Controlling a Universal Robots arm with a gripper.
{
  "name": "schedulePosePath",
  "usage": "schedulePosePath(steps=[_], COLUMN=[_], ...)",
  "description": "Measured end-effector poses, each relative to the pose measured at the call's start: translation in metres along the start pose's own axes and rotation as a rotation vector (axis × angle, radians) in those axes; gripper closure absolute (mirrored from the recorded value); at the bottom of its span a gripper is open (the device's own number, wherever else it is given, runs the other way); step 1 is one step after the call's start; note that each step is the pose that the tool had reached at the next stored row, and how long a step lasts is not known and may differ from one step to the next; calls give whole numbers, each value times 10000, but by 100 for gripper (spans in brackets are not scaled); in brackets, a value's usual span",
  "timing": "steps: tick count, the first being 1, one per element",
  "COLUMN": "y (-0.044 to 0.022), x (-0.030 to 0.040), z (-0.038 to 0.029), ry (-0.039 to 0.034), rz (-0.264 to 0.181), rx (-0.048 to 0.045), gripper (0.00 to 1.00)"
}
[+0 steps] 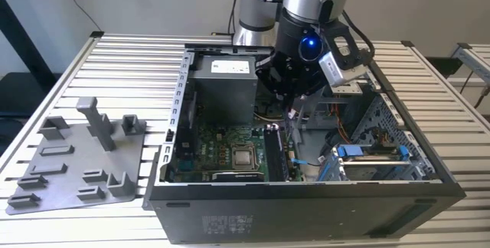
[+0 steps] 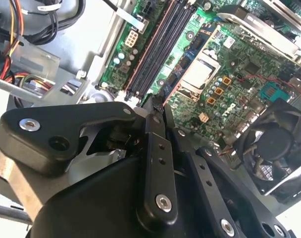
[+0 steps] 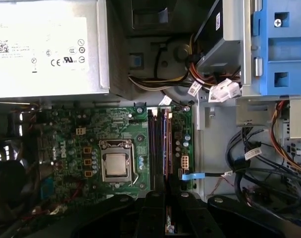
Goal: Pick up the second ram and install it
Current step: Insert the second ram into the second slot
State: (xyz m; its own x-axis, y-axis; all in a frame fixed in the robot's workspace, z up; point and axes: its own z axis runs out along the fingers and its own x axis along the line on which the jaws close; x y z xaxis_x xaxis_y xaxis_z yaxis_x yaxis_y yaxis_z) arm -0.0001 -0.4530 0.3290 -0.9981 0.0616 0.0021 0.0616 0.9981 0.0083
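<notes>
From my remote seat, the gripper [image 2: 155, 111] hangs inside the open computer case [image 1: 306, 193], its fingers [image 2: 155, 163] clenched on the second ram [image 3: 169, 220], a thin dark stick held edge-down between them. In the second wrist view the stick's lower edge shows beside the memory slots [image 3: 160, 144] on the motherboard [image 3: 111, 139], near them but, as far as I can judge, not yet seated. The stick lines up lengthwise with the slot rows, and I judge the work is at the lowering stage. To do it well, I would keep the stick upright and parallel to the chosen slot, and press evenly along its length so both ends go in together. The blue cable [image 3: 192, 175] just beside the slots could snag. Beyond the slots sit the processor socket [image 3: 117, 165] and the cooling fan [image 2: 274, 148]. Farther off is the grey power supply [image 3: 46, 47]. In the exterior view, the grey holder plate [image 1: 77, 162] with its upright posts lies on the slatted table [image 1: 130, 58], outside the case at the exterior view's left.
</notes>
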Motion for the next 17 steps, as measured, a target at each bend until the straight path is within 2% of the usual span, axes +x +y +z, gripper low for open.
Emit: schedulePosePath(steps=[8,14,17], y=[-32,-33,-33], x=[-2,-2,-2], z=[56,92,119], ry=[0,-5,-5], rz=[0,0,0], rx=[6,79,87], gripper=[86,86,86])
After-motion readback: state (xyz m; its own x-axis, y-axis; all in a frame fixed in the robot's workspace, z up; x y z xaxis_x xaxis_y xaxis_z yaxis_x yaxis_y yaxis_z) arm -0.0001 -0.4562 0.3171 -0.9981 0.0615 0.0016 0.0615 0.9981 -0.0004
